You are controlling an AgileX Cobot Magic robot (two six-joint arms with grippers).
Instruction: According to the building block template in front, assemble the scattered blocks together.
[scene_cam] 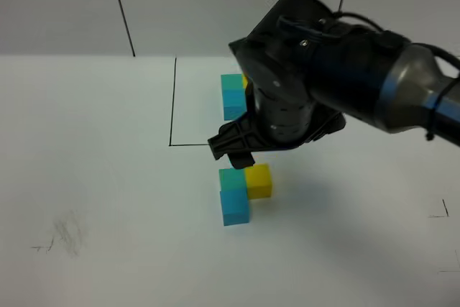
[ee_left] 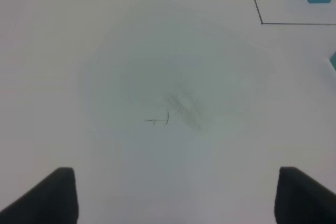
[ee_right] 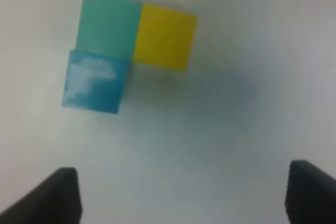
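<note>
The three scattered blocks lay together on the white table (scene_cam: 86, 141) in an L: the teal-green cube (ee_right: 109, 22) touched the yellow cube (ee_right: 165, 36) at its 3 o'clock and the sky-blue cube (ee_right: 95, 81) at its 6 o'clock. The right gripper (ee_right: 181, 195) hung above them, its jaws wide apart and empty. The building block template (scene_cam: 233, 95) stood at 12 o'clock from the group, partly hidden by the arm. The left gripper (ee_left: 176, 195) was also wide and held nothing.

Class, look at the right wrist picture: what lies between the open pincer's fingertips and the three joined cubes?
Nothing: in the right wrist view only bare white table separates the right pincer from the teal-green, yellow and sky-blue cube cluster.
</note>
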